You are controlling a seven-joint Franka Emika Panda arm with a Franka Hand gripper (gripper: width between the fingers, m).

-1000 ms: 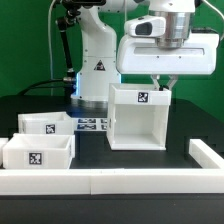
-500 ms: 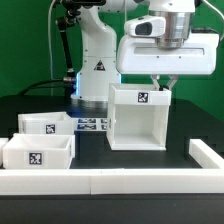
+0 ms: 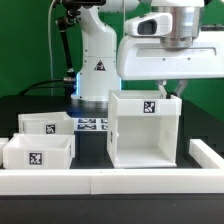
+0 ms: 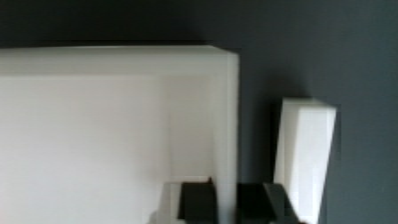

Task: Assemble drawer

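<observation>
The white drawer shell (image 3: 145, 130) stands upright on the black table with its open front facing the camera and a marker tag on the strip above the opening. My gripper (image 3: 168, 93) is at the shell's top edge on the exterior view's right and is shut on that side wall. In the wrist view the gripper (image 4: 235, 203) has its dark fingers (image 4: 196, 202) either side of the thin wall of the shell (image 4: 107, 130). Two small open-top trays (image 3: 45, 124) (image 3: 38, 152) sit at the exterior view's left, apart from the shell.
A long low white rail (image 3: 100, 181) runs along the table's front, with another piece (image 3: 210, 155) at the exterior view's right; the wrist view shows it (image 4: 306, 150) close beside the shell. The marker board (image 3: 92, 125) lies behind the trays. The robot base (image 3: 95, 65) stands at the back.
The shell has moved toward the front rail and a little to the exterior view's right, held in my gripper, which moved with it. The trays have not moved.
</observation>
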